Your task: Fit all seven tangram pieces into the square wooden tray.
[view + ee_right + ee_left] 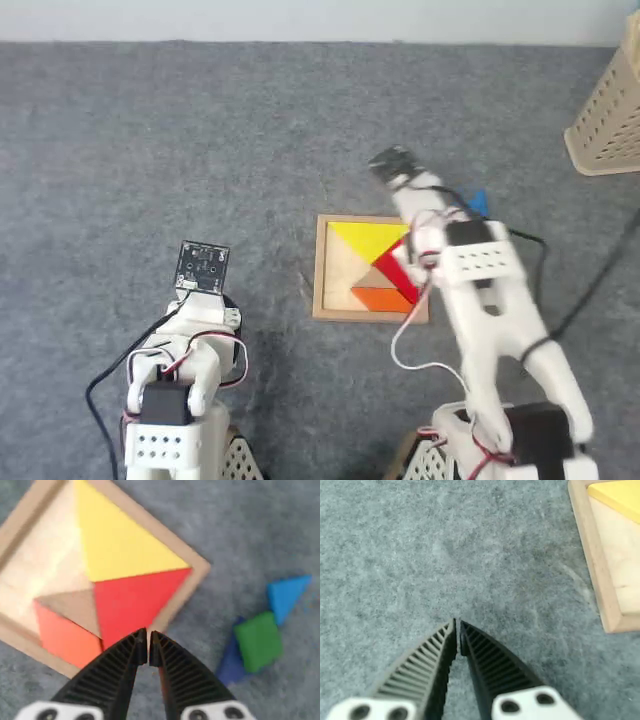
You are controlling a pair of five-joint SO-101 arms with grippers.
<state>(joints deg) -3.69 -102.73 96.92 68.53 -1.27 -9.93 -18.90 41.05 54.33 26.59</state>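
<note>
The square wooden tray [321, 270] lies mid-table and holds a yellow triangle [365, 240], a red triangle [392, 268], a brown triangle [372, 278] and an orange piece [378, 299]. In the right wrist view the yellow triangle [117, 545], red triangle [132, 602], brown triangle [75, 607] and orange piece [60, 635] fill part of the tray [197, 572]. My right gripper [148, 645] hovers shut over the red triangle's tip, holding nothing. Beside the tray lie a green square [257, 640], a light blue triangle [286, 595] and a dark blue piece [231, 660]. My left gripper [457, 630] is shut above bare carpet.
Grey carpet covers the table. A perforated beige basket [612, 110] stands at the far right edge. The right arm's cable [590, 290] trails along the right side. The tray's corner [607, 600] lies just beyond the left gripper.
</note>
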